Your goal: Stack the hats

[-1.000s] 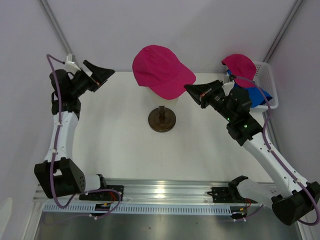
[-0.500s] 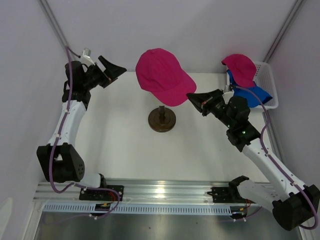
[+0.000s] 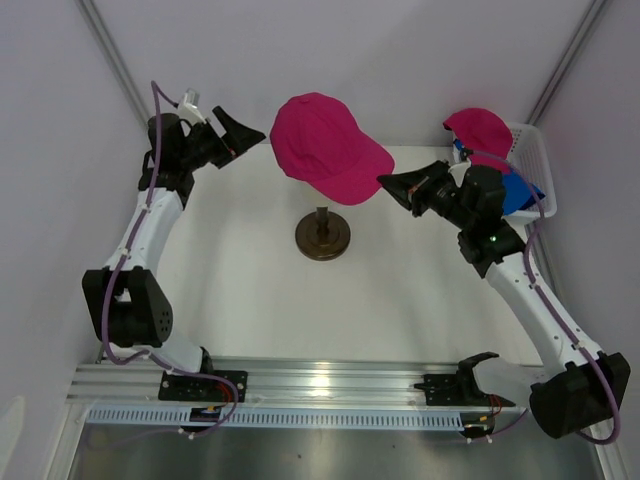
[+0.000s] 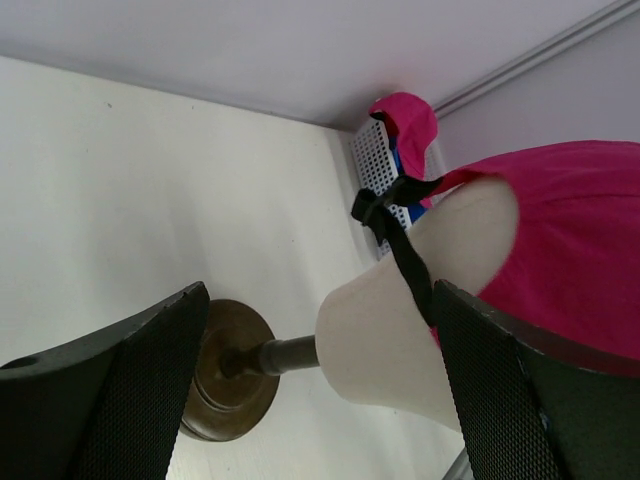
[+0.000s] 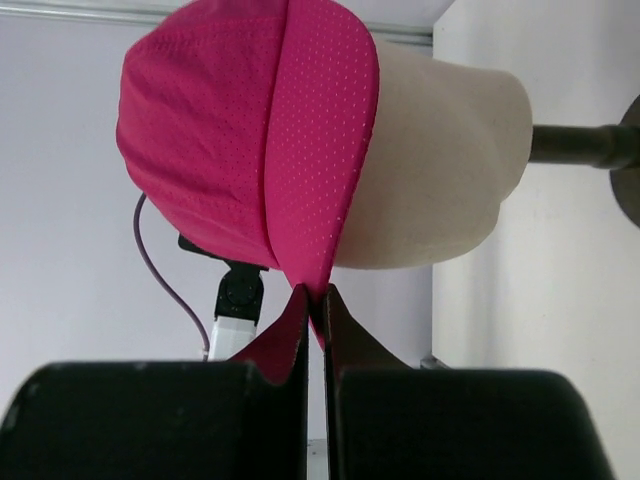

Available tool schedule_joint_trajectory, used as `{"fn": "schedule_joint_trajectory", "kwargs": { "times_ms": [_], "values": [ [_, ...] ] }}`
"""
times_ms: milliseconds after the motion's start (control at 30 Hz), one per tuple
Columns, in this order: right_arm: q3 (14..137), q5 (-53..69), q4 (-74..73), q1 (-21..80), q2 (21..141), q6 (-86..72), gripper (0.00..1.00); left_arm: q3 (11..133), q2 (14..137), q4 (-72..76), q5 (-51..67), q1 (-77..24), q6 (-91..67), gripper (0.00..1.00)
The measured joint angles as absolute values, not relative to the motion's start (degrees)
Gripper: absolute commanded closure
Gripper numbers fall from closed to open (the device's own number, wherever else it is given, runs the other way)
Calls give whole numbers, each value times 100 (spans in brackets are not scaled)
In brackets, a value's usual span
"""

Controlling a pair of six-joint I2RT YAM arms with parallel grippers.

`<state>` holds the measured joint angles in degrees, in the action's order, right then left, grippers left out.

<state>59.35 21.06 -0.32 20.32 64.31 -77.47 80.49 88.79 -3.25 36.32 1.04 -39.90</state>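
Observation:
A magenta-pink hat (image 3: 322,145) sits on the cream mannequin head (image 5: 440,170), brim toward the right. My right gripper (image 3: 386,186) is shut on the brim's tip; the right wrist view shows the brim (image 5: 320,160) pinched between its jaws (image 5: 318,300). My left gripper (image 3: 250,133) is open and empty, level with the back of the hat on its left. In the left wrist view its fingers (image 4: 130,400) straddle the head's neck (image 4: 400,340) without touching. A royal blue hat (image 3: 518,190) lies in the white basket under another pink hat (image 3: 480,130).
The mannequin head stands on a dark pole and round base (image 3: 323,238) at the table's middle. The white mesh basket (image 3: 535,150) sits at the back right by the wall. A black strap (image 4: 398,235) hangs at the back of the worn hat.
My left arm has swung to the right, bringing its open gripper close to the back of the hat. My right gripper has stayed on the brim and shifted slightly, and the hat shifted a little with it.

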Motion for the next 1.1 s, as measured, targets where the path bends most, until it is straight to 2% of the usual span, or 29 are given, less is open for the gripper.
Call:
{"fn": "schedule_joint_trajectory", "kwargs": {
  "times_ms": [300, 567, 800, 1100],
  "values": [
    [7194, 3234, -937, 1116, 7330, -6860, 95, 7940, 9039, -349, 3269, 34, -3977, 7],
    [8530, 4215, -1288, 963, 8807, -6329, 95, 7653, 8934, -161, 3000, -228, -3944, 7],
    [8685, 4584, -1367, 904, 9120, -6182, 93, 7773, 8960, -187, 2840, -257, -3940, 7],
    [9155, 5037, -1647, 729, 9491, -5931, 93, 7826, 8779, -519, 1667, -261, -3900, 5]
  ]
}}
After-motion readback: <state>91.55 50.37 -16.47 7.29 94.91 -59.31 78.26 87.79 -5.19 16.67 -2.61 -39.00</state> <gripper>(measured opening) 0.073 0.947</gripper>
